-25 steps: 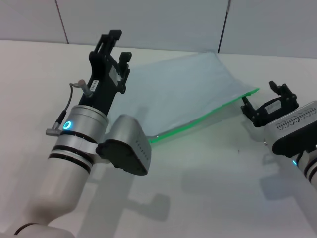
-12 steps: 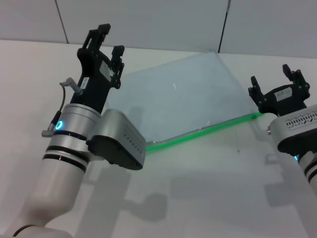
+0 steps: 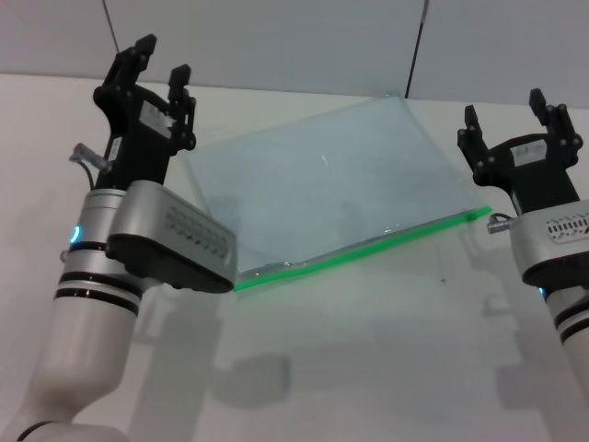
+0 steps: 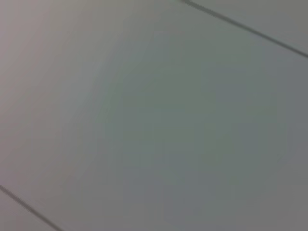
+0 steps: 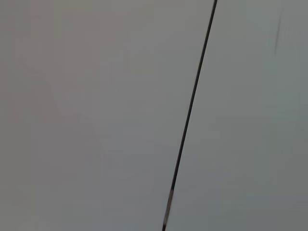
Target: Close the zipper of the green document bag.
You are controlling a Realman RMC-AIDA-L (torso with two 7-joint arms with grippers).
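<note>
The green document bag (image 3: pixel 322 193) lies flat on the white table, a pale translucent pouch. Its bright green zipper (image 3: pixel 368 247) runs along the near long edge, from beside my left arm to the right corner. I cannot make out the slider. My left gripper (image 3: pixel 156 69) is raised above the bag's left end, open, holding nothing. My right gripper (image 3: pixel 515 115) is raised beside the bag's right corner, also open and holding nothing. Both wrist views show only grey wall panels.
The white table (image 3: pixel 368 368) stretches in front of the bag. A grey panelled wall (image 3: pixel 276 37) stands right behind the table's far edge. The bag's near left corner shows just beside my left wrist.
Both arms have lifted up and back, away from the bag. The bag, raised and curved one second ago, now lies flat, and its green edge has settled lower.
</note>
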